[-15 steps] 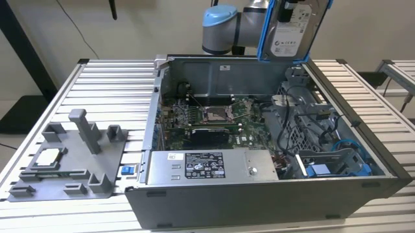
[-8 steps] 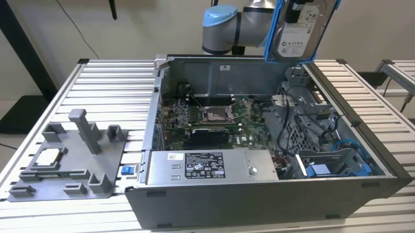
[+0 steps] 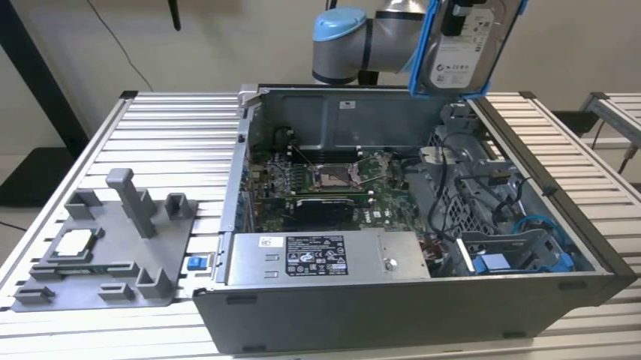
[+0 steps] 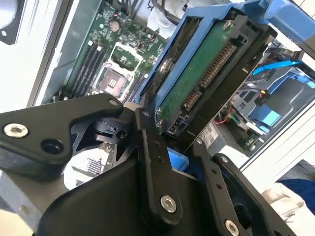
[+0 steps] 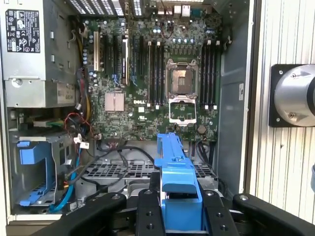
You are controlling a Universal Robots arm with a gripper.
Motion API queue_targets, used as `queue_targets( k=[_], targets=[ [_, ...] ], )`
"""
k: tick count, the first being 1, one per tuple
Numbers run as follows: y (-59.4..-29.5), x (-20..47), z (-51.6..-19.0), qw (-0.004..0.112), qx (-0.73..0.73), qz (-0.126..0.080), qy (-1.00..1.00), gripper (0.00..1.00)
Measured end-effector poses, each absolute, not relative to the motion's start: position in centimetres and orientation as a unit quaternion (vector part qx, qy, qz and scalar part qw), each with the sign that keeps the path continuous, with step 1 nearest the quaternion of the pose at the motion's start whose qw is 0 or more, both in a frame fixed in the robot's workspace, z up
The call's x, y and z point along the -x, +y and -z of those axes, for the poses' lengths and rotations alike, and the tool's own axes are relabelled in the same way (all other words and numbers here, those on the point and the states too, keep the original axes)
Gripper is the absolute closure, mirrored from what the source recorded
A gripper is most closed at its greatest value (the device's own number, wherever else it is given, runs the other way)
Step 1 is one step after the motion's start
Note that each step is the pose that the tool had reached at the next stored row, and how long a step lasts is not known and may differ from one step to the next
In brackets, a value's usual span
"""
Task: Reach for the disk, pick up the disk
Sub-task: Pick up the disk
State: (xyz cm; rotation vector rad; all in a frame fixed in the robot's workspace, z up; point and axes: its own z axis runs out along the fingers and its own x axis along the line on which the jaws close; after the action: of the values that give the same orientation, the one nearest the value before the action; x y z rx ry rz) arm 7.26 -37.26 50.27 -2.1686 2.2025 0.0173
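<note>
Already, the gripper (image 4: 165, 142) was seen clamped on the disk (image 3: 463, 46), its black fingers (image 5: 147, 211) pressed against the blue rails in both wrist views. The disk was held well above the open computer case (image 3: 401, 315), over its rear wall, label side turned outward. The pick-up was judged all but done; what remained called for a steady hold clear of the case. A blue bracket (image 3: 521, 259) lay inside the case.

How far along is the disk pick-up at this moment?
Reach and grasp look done: the hand is shut on the disk, and the exterior view shows the disk held up above the open case, clear of its bays. Nothing of the pick-up appears left; the blue bracket still sits inside.
</note>
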Motion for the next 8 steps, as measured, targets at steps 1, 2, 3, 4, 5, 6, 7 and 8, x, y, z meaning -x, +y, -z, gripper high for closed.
queue_targets(
  k=[1,2,3,4,5,6,7,8],
  targets=[
    [-37.26,-7.26,-50.23,0.025,0.701,-0.004,0.712,1.0],
    [-37.26,-7.27,-50.21,0.024,0.701,-0.003,0.712,1.0],
    [-37.26,-7.26,-50.21,0.023,0.702,-0.002,0.712,1.0],
    [-37.26,-7.26,-50.21,0.023,0.701,-0.002,0.712,1.0],
    [-37.26,-7.26,-50.21,0.023,0.701,-0.002,0.712,1.0],
    [-37.26,-7.26,-50.21,0.023,0.701,-0.002,0.712,1.0],
    [-37.26,-7.26,-50.21,0.023,0.701,-0.002,0.712,1.0],
    [-37.26,-7.26,-50.21,0.023,0.701,-0.002,0.712,1.0]
  ],
)
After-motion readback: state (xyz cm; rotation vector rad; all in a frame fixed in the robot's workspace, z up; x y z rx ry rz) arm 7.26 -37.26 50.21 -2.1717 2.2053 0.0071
